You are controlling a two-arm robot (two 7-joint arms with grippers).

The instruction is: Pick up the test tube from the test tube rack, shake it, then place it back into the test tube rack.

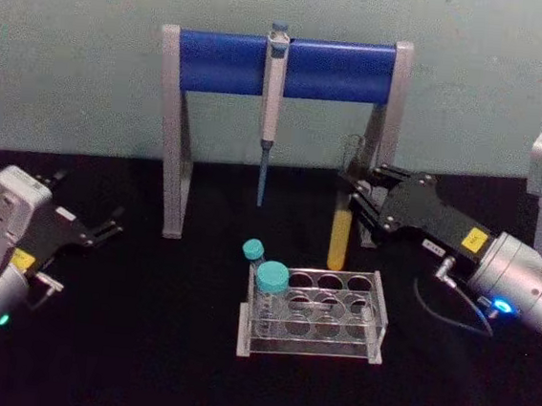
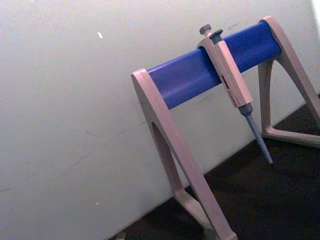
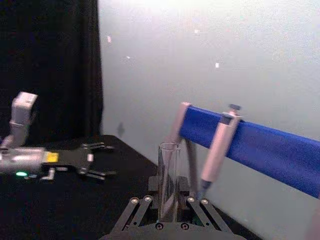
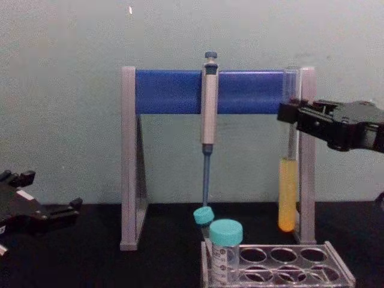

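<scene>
Held the long clear glass test tube (image 1: 341, 231) of yellow-orange liquid upright behind the low clear plastic test tube rack (image 1: 306, 352), clenched in the right hand (image 1: 352, 185). Judged pick-up done, shake and return to come. Found the left hand (image 1: 112, 227) released, parked well apart.

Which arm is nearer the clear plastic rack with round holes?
Right: the right end effector holds the glass tube of yellow liquid at the rack's back edge; the left end effector lies far aside.
</scene>
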